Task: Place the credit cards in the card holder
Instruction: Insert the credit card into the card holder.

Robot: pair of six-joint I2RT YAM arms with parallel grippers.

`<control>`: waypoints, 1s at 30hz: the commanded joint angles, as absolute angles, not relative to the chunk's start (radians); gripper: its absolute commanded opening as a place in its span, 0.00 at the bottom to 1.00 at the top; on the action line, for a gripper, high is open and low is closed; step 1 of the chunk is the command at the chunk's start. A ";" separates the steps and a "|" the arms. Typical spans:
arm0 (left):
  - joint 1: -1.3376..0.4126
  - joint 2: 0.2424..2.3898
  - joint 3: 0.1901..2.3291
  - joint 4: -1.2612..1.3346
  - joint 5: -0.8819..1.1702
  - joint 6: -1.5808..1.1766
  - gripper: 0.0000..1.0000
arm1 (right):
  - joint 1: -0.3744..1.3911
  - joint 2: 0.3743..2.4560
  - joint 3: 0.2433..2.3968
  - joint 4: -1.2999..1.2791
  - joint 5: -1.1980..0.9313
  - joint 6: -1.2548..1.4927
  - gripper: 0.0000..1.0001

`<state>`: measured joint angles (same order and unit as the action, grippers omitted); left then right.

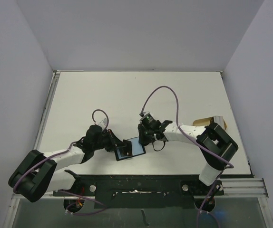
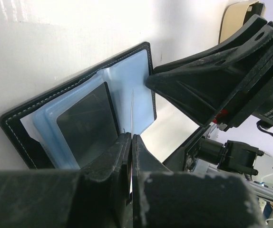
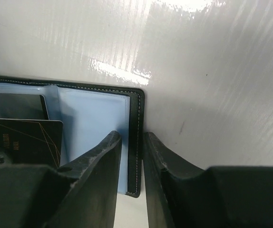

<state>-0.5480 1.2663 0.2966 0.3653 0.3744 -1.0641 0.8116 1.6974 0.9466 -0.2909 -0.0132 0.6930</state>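
This is a robotics lab test cell, not a home or a shop. A bare white tabletop [image 1: 127, 95] fills the middle of the top view, boxed in by plain pale grey wall panels [image 1: 13, 71] at left, right and top. Along the bottom edge runs a silver ribbed metal rail [image 1: 243, 183] beside a black mounting plate [image 1: 136, 186]. Bolted there are two white-and-black jointed robot arms, the left arm [image 1: 60, 157] and the right arm [image 1: 189, 133], trailing loose purple cables [image 1: 174, 97]. They end in the black two-finger left gripper [image 1: 116, 146] and right gripper [image 1: 143, 139].
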 commanded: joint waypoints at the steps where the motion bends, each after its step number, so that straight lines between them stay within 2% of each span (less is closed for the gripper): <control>1: -0.545 1.204 0.332 0.322 0.359 -1.048 0.00 | 0.842 1.656 0.855 -0.249 -0.004 0.749 0.24; 12: -0.538 1.214 0.310 0.321 0.366 -1.039 0.00 | 0.871 1.598 0.775 -0.213 0.031 0.834 0.19; 21: -0.537 1.184 0.325 0.233 0.337 -1.007 0.00 | 0.878 1.602 0.767 -0.212 0.040 0.844 0.18; 30: -0.534 1.255 0.300 0.321 0.364 -1.019 0.00 | 0.877 1.599 0.763 -0.211 0.046 0.851 0.18</control>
